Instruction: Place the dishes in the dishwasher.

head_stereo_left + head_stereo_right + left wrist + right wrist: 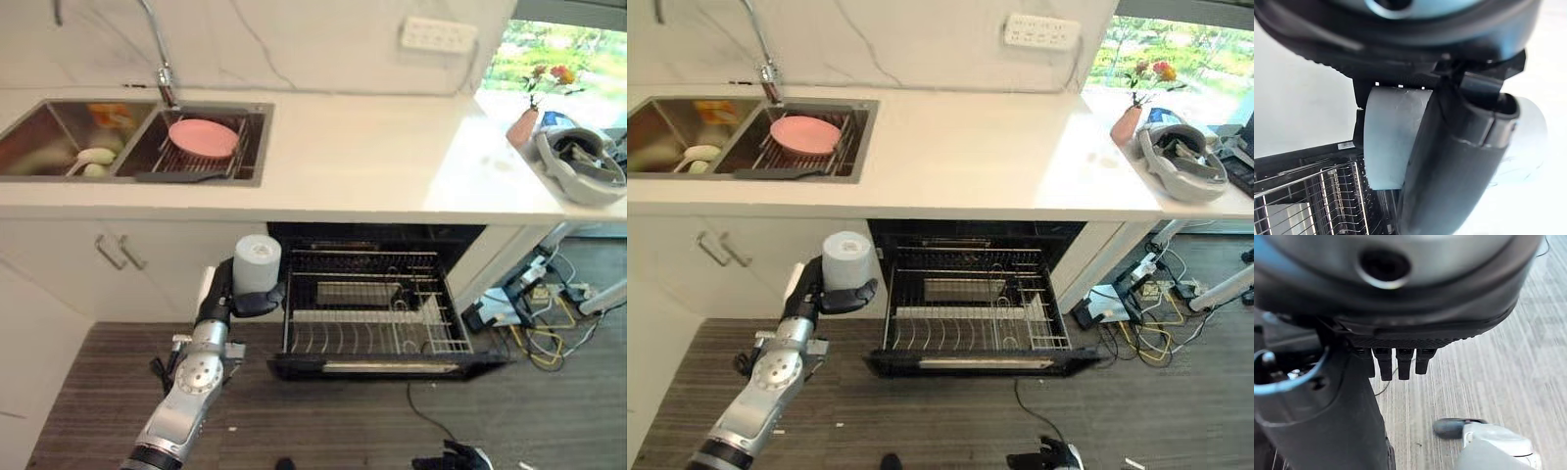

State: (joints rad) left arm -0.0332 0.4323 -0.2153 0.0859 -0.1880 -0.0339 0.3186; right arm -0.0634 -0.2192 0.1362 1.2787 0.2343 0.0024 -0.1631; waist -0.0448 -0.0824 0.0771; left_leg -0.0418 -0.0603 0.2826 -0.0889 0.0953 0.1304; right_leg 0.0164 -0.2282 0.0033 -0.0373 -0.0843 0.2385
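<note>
In the left eye view, the left hand (pixel 245 294) holds a white cup (pixel 258 262) in the air, just beside the left edge of the pulled-out dishwasher rack (pixel 367 313). The cup is upside down, with its flat bottom on top. The rack sits low, under the white counter (pixel 392 157). I think the step now is to bring the cup over the rack and set it down. To do it well, the hand should move the cup sideways over the wires, keep it upside down, lower it slowly into a free spot, and only then let go. If the fingers let go too early, the cup could fall on the floor. A pink plate (pixel 203 137) waits in the sink (pixel 257 147), well apart from the rack, so more dishes are left to do.

In the right eye view, the dark fingers wrap round the lower part of the cup, and the thumb hugs its side. The rack looks mostly bare.

In the left wrist view, the cup (pixel 1393 142) is pressed right against the palm, with a thick dark finger (pixel 1449 176) curled across it. The grip looks tight. The rack wires (pixel 1312 196) show past the cup.

In the right wrist view, the right hand (pixel 1398 363) hangs over the wooden floor (pixel 1498 357). Its short dark fingertips show, spread open, and it holds nothing.
</note>
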